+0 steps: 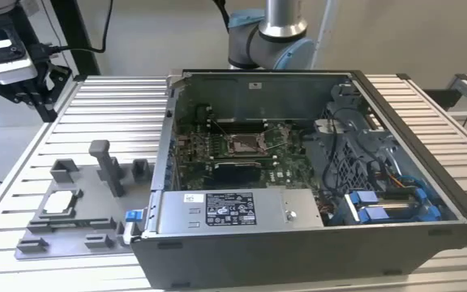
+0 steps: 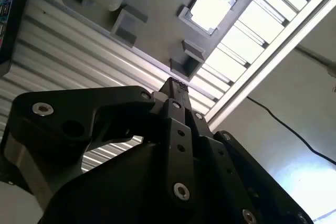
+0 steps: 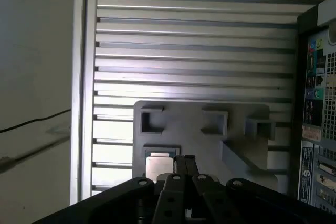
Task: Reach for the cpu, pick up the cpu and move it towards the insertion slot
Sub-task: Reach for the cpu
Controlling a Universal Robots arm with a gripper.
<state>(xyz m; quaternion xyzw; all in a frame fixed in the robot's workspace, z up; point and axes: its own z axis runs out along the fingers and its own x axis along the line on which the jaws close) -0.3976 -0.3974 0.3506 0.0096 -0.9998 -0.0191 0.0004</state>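
The arm [image 1: 274,30] rises behind the computer case [image 1: 298,182]. In the exterior view its gripper [image 1: 24,91] hangs high at the exterior view's left, above the slatted table [image 1: 104,115] and well apart from the tray. In the second wrist view its black fingers [image 2: 173,98] look pressed together and grip nothing.

The open case fills the middle of the table, with the grey fixture tray [image 1: 79,234] just beside it. The cpu [image 1: 59,204] lies flat in a tray pocket. The insertion slot [image 1: 245,143] sits on the green board inside the case, behind the case wall.
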